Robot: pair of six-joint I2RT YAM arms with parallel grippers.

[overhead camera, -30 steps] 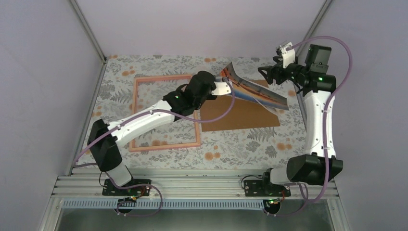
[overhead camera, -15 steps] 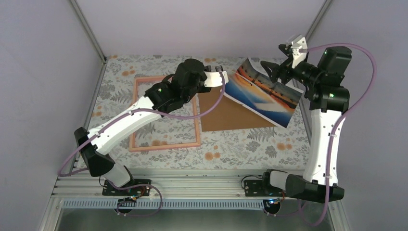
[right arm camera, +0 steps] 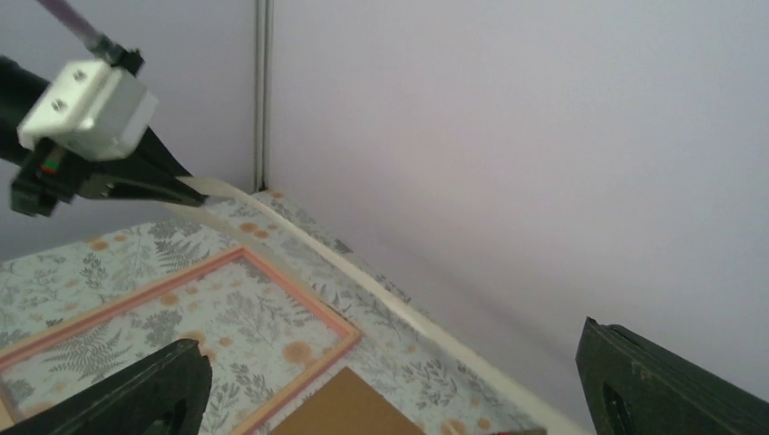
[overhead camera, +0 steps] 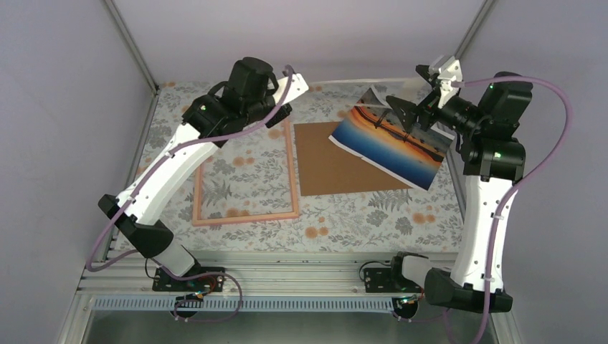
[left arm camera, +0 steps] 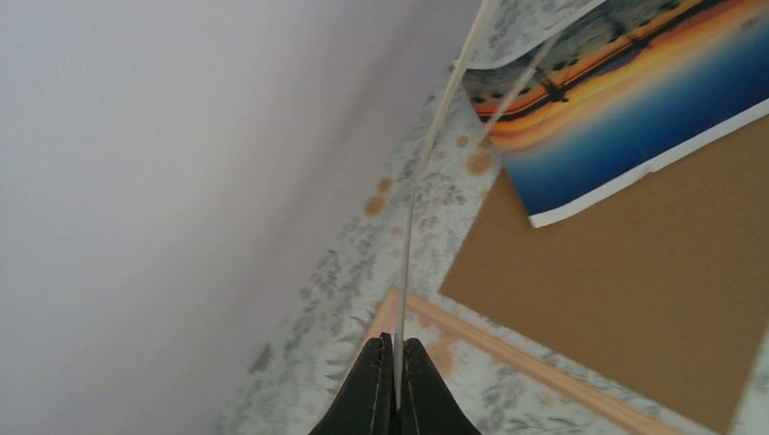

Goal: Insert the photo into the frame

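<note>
One photo [overhead camera: 391,147], one frame [overhead camera: 244,218], one board [overhead camera: 337,172], one mat [overhead camera: 358,80], two hands [left arm camera: 395,343] [overhead camera: 399,113]

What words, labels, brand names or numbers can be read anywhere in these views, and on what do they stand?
None can be read.
The photo shows only a sunset over water, the backing board is plain brown, the frame is bare pink, and the tablecloth carries only a floral print.
The thin pale sheet in the left gripper shows edge-on only.
</note>
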